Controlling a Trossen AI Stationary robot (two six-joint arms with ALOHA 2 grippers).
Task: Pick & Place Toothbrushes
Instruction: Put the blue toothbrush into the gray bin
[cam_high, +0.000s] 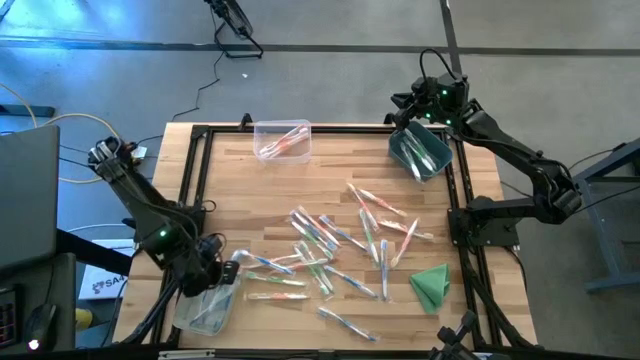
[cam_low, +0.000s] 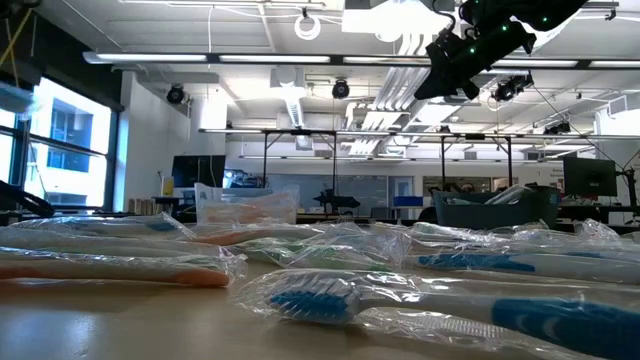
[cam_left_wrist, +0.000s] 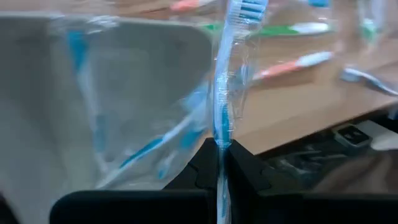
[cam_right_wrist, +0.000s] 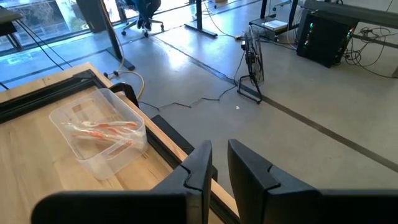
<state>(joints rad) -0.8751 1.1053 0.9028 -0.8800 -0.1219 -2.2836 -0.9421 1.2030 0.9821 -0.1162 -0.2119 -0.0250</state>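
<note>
Many wrapped toothbrushes (cam_high: 330, 250) lie scattered on the wooden table's middle; in the low view they fill the foreground (cam_low: 320, 295). My left gripper (cam_high: 226, 268) is at the near left, shut on a blue toothbrush (cam_left_wrist: 231, 74), beside a clear bin (cam_high: 205, 305) holding blue toothbrushes (cam_left_wrist: 149, 146). My right gripper (cam_right_wrist: 219, 167) hangs at the far right above a dark teal bin (cam_high: 420, 150), its fingers a little apart with nothing between them. It also shows in the low view (cam_low: 450, 55). My left gripper pinches the wrapped blue toothbrush by its handle (cam_left_wrist: 220, 140) between its two fingers. The fingers slant down, and the toothbrush sticks out forward past them, along their line, its bristle head (cam_left_wrist: 247, 7) farthest out. It is lifted clear of the table, next to the clear bin's wall (cam_left_wrist: 186, 43).
A second clear bin (cam_high: 282, 140) with orange toothbrushes (cam_right_wrist: 102, 130) stands at the far edge. A folded green cloth (cam_high: 430, 285) lies at the near right. A black frame (cam_high: 195, 180) borders the table.
</note>
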